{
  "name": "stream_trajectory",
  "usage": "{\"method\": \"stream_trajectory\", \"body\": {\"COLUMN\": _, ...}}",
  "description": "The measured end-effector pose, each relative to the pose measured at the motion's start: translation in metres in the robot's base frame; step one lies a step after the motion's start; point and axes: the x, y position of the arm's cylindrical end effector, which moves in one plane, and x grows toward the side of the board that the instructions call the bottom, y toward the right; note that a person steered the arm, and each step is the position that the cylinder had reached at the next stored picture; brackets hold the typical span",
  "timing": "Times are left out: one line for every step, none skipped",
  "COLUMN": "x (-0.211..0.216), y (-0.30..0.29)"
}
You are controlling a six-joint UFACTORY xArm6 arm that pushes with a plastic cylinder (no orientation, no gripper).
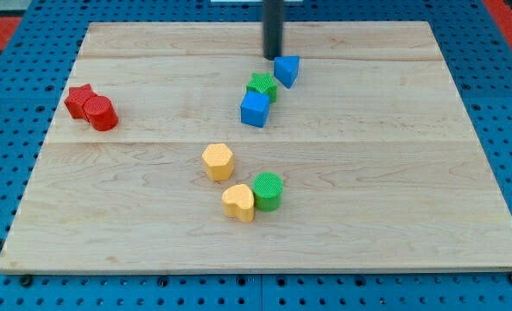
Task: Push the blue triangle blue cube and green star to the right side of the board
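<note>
While my tip [274, 56] rests just up-left of the blue triangle [287, 70], the green star [262, 86] and blue cube [255, 109] sit below it in a touching diagonal line; the rod has no jaws.

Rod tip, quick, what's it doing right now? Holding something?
My tip: no pincer, so it holds nothing; it sits just to the upper left of the blue triangle, close, contact unclear.

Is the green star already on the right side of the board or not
Not yet. The green star sits near the board's middle, toward the view's top, wedged between the blue cube and blue triangle.
</note>
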Motion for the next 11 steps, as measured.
{"method": "stream_trajectory", "body": {"x": 0.055, "y": 0.005}}
{"method": "stream_trajectory", "body": {"x": 0.077, "y": 0.048}}
{"method": "stream_trajectory", "body": {"x": 0.097, "y": 0.081}}
{"method": "stream_trajectory", "body": {"x": 0.057, "y": 0.017}}
{"method": "stream_trajectory", "body": {"x": 0.086, "y": -0.037}}
{"method": "stream_trajectory", "body": {"x": 0.125, "y": -0.009}}
{"method": "stream_trajectory", "body": {"x": 0.128, "y": 0.065}}
{"method": "stream_trajectory", "body": {"x": 0.121, "y": 0.095}}
{"method": "stream_trajectory", "body": {"x": 0.118, "y": 0.016}}
{"method": "stream_trajectory", "body": {"x": 0.129, "y": -0.085}}
{"method": "stream_trajectory", "body": {"x": 0.145, "y": -0.098}}
